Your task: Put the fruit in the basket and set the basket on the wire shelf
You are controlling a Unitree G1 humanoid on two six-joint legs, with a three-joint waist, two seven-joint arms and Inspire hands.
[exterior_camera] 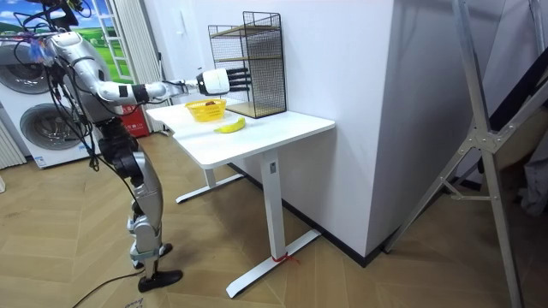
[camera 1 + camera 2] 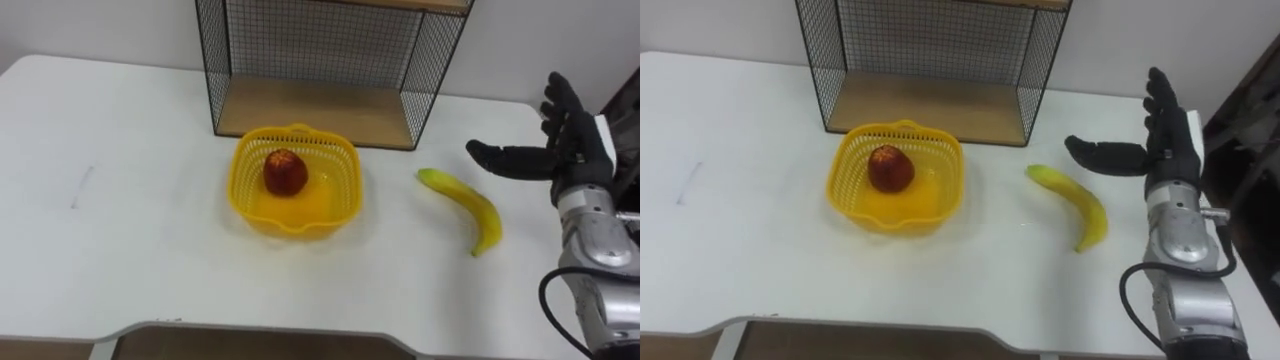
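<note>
Right robot hand (image 2: 572, 148) is raised beside the surface (image 2: 130, 250), fingers spread wide, thumb out leftward, holding nothing. Banana (image 2: 465, 205) lies apart, right of the yellow basket (image 2: 343, 170); red fruit (image 2: 285, 172) sits inside. Wire shelf (image 2: 320, 110) stands behind, top cut off.

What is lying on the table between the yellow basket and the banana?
Nothing: in both eye views the stretch of white table between the basket and the banana is bare.
</note>
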